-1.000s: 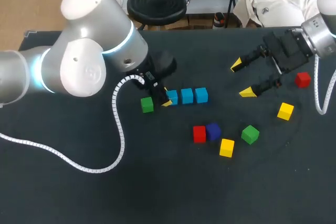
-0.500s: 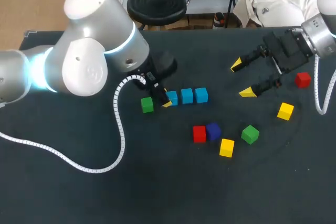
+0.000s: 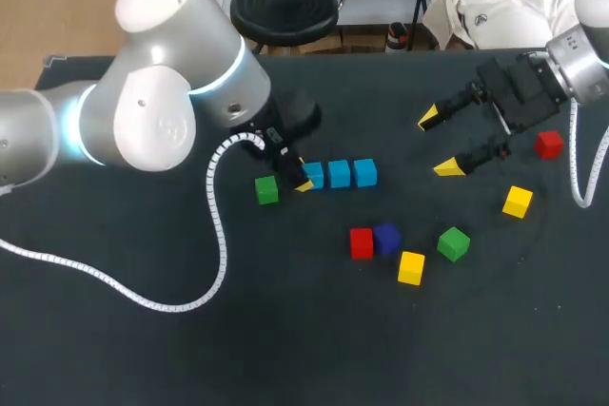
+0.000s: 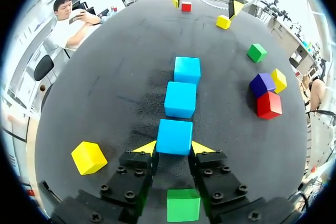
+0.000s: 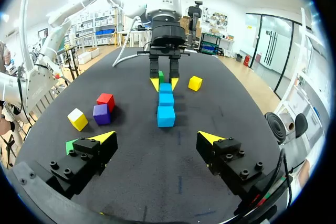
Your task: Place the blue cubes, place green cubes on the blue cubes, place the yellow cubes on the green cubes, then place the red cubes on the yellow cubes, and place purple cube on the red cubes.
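Blue cube, ending its three-cube row, sits gripped between the left end effector tips; small green cube just behind.

Three blue cubes in a row; red cube just beside purple cube.

1. My desk wears a dark, matt covering with a fine, slightly rough grain, like felt or cloth.
2. The blue cube gripped by my left fingers looks smooth and satin; plastic or painted wood, I cannot tell.
3. The red cube shows a faint sheen.
4. Those fingers are matt black with bolt heads and smooth yellow tips.
5. My left arm has a glossy silver-white shell; its cable sleeve is ribbed white plastic.
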### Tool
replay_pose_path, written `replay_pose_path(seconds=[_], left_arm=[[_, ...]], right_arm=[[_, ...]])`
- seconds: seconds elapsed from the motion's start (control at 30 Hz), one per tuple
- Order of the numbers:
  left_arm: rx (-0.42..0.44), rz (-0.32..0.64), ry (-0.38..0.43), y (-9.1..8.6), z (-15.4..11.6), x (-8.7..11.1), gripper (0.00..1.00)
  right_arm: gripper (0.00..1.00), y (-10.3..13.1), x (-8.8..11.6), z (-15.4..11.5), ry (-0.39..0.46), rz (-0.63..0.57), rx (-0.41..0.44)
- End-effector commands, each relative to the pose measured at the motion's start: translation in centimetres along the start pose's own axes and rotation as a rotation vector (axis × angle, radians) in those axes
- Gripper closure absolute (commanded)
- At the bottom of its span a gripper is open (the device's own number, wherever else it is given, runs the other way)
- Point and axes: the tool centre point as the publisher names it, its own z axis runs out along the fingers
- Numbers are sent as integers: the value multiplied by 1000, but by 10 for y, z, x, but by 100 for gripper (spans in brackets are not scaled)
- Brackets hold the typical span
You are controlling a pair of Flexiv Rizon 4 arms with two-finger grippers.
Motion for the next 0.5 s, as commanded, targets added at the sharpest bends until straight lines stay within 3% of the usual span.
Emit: replay_pose_path(seconds=[0.03,0.5], left_arm=[[10,-3,2,4,3,0,100],[16,-6,2,3,-1,1,100]], right_arm=[[0,0,0,0,-1,-1,1],[0,0,0,0,-1,-1,1]])
